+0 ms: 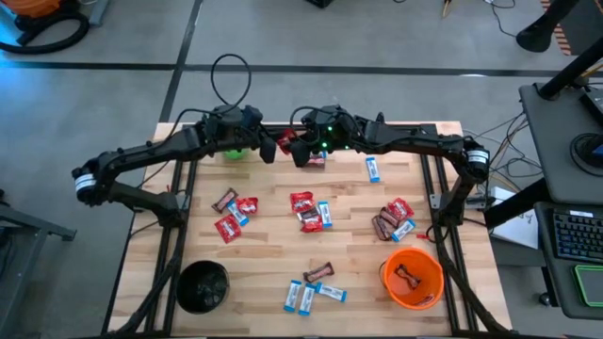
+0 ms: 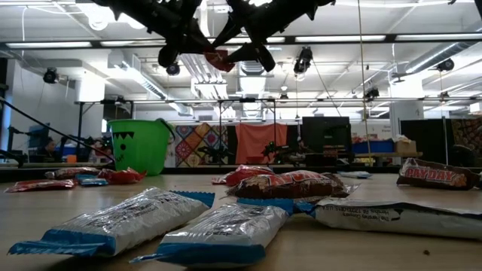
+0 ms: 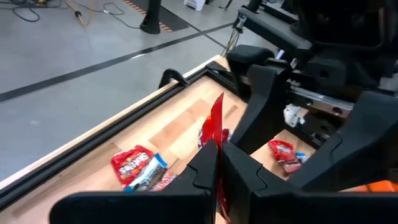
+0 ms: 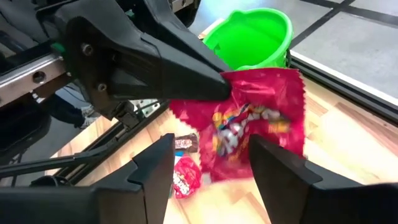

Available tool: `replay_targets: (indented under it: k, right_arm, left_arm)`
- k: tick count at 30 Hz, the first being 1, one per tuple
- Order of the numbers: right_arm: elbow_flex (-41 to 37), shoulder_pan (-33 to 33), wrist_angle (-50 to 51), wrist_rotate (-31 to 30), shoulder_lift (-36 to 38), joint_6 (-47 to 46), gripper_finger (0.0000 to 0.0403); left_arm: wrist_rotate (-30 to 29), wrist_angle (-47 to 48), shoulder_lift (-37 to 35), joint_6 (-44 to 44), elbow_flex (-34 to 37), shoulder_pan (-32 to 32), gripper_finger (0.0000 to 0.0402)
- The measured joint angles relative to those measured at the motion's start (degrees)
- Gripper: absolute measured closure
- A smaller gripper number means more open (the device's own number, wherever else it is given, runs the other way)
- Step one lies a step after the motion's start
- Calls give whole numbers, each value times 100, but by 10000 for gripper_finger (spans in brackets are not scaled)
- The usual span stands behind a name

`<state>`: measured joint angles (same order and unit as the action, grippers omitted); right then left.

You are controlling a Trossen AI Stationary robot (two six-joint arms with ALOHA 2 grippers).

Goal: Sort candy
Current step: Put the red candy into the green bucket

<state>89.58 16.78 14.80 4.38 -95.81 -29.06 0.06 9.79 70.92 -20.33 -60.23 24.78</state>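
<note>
Left gripper (image 4: 221, 84) pinches the red Skittles packet (image 4: 258, 121) by 1 edge, raised above the table near the green bucket (image 4: 261, 34), judged its destination; right gripper (image 4: 211, 168) stands wide apart, packet between its fingers, unclamped

Two dark, matte arms of angular links, each with a white band at its elbow. The left gripper (image 1: 267, 143) and right gripper (image 1: 294, 151) have smooth, wedge-shaped black fingers. Small green lights glow on the right wrist.
</note>
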Motion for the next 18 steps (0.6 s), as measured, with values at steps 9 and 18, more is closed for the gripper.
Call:
replay_targets:
  k: [9, 18]
  right_arm:
    - [0, 11, 455, 0, 0, -30, 205]
    - [0, 11, 800, 1, 2, -50, 209]
  left_arm:
    - [-339, 521, -227, 327, 0, 449, 401]
    - [-995, 1648, -507, 888, -2, 1468, 401]
